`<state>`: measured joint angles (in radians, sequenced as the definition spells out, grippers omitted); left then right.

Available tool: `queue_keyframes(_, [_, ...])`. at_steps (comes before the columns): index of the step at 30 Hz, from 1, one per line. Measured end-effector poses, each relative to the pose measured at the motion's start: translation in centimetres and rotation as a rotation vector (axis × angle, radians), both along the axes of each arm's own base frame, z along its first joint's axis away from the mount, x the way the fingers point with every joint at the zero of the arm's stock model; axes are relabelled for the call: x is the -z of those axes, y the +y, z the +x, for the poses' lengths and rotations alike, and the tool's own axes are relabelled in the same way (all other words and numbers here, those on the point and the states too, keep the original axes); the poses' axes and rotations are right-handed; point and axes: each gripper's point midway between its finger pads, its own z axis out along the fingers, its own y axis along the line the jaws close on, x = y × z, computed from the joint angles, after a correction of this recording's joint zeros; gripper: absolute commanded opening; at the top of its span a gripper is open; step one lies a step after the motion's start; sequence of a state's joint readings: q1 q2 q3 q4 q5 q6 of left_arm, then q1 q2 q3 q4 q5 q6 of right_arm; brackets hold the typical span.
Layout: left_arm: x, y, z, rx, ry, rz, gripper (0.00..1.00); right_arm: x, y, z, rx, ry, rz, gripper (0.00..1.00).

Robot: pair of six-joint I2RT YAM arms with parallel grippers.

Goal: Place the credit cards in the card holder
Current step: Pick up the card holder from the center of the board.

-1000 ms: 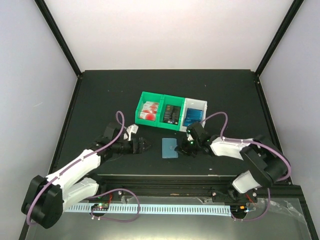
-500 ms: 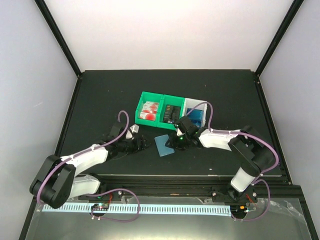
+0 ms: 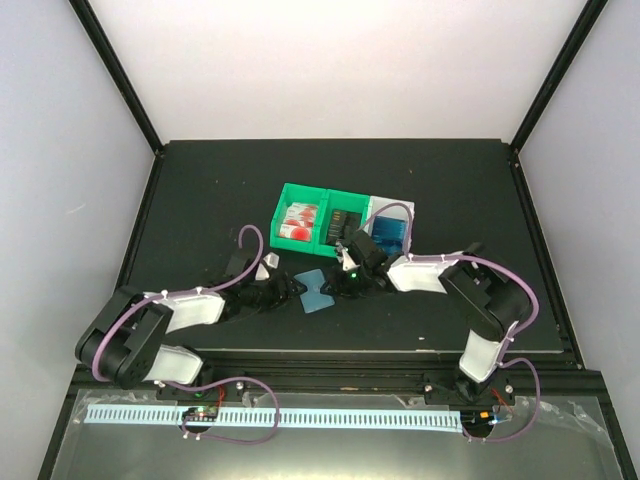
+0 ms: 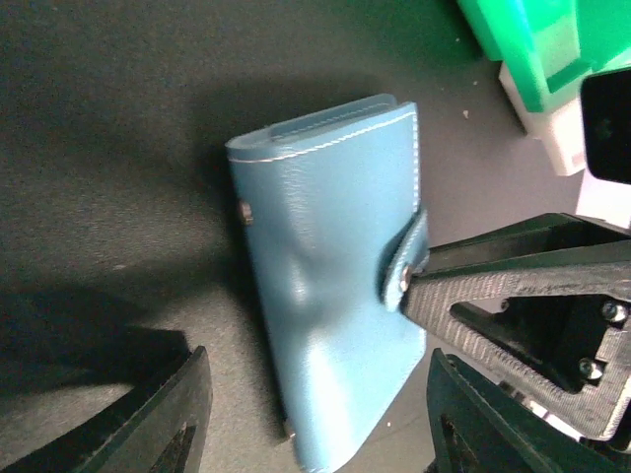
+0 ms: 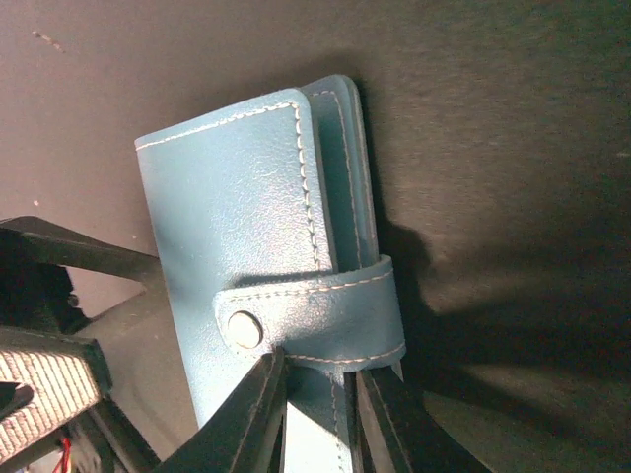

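Holds the left end effector (image 3: 285,292) spread open, the closed teal card holder (image 3: 315,290) just ahead, between its fingertips. Holds the right end effector at the holder's snap tab (image 5: 315,320), fingers slightly apart. Has credit cards (image 3: 298,222) in bins (image 3: 325,200) just beyond that end effector.

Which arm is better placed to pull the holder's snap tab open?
Right. The right tool touches the holder at its tab; the left tool is open, astride the holder, gripping nothing.
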<state>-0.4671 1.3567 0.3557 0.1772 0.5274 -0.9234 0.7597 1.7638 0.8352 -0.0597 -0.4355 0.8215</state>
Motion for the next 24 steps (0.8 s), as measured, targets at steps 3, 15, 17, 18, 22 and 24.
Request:
queue_keyframes(3, [0.2,-0.1,0.1,-0.014,0.002,-0.015,0.49,-0.1,0.8,-0.1,-0.018,0.011,0.036,0.22])
queue_keyframes(15, [1.0,-0.3,0.2,-0.046,-0.028,-0.092,0.23,-0.3,2.1,-0.8,-0.057,0.050,0.108,0.24])
queue_keyframes(17, [1.1,-0.2,0.0,-0.046,-0.035,-0.093,0.15,-0.3,2.2,-0.8,-0.060,0.050,0.113,0.25])
queue_keyframes(18, [1.2,-0.1,-0.1,-0.048,-0.035,-0.092,0.11,-0.3,2.2,-0.8,-0.061,0.050,0.114,0.26])
queue_keyframes(22, [0.9,-0.1,-0.1,-0.033,-0.061,-0.089,0.02,-0.4,2.2,-0.8,-0.059,0.040,0.109,0.38])
queue_keyframes(24, [0.3,-0.2,-0.1,-0.019,-0.088,-0.094,0.02,-0.6,2.2,-0.8,-0.060,0.018,0.089,0.49])
